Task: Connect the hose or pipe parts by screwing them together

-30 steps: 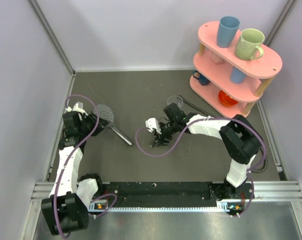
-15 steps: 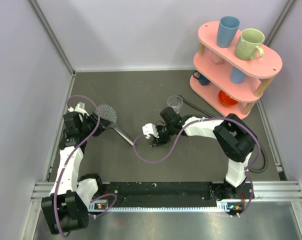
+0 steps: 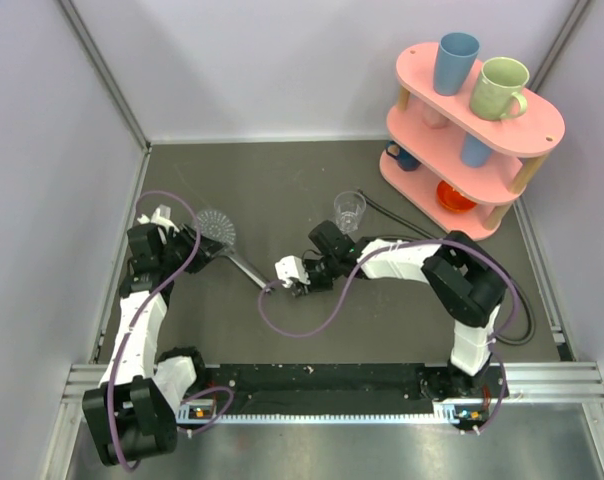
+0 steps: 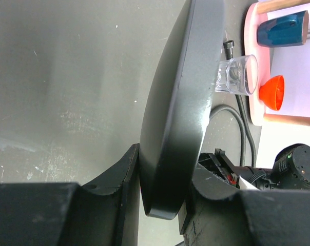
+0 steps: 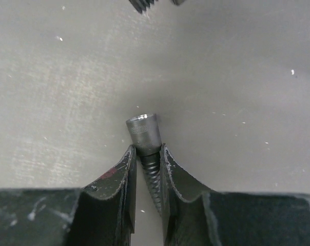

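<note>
Three pale walls [image 3: 282, 70] around dark scuffed tabletop [image 3: 282, 190]

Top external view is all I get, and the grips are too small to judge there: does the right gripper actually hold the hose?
Observer: Yes. In the right wrist view the right gripper is shut on the hose, just behind its metal nut.
Operator: Is the nut free?
Observer: It juts out beyond the gripper with nothing touching it, above bare table.
Operator: And the left side?
Observer: In the left wrist view the left gripper clamps the rim of the hand shower disc, seen edge-on.
</note>
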